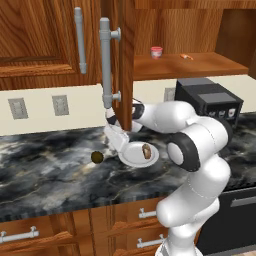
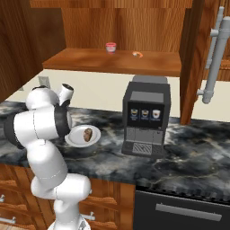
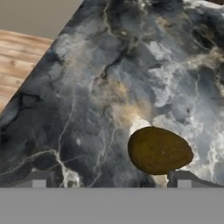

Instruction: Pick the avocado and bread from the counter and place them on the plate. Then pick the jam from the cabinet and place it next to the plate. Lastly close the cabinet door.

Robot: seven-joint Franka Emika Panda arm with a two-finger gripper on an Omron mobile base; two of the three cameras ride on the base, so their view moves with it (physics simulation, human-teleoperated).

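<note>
So at this point the bread [image 1: 146,150] was sitting on the plate [image 1: 131,157], and the avocado [image 1: 97,157] was what I had to go for. It lay on bare counter [image 1: 45,165], just off the plate's left rim going by the left base cam, roughly midway between the front edge and the wall.

The gripper [image 1: 113,141] hung over the plate's left rim with the jaws spread as wide as they go, nothing in them. What mattered was the offset: in the hand cam the avocado [image 3: 159,150] sat low and to the right, almost on top of the right finger tip [image 3: 183,179] instead of centred in the gap. My read was that the hand needed a sideways nudge before dropping. The avocado looked a bit oval there, long axis across the frame, though in the left base cam it read as round, so I wouldn't bet on an axis.

The right base cam gave me the plate [image 2: 74,140] and bread [image 2: 87,134] nicely, plus the jam [image 2: 110,47] up on the cabinet [image 2: 112,63] shelf, which the hand cam couldn't see.
</note>
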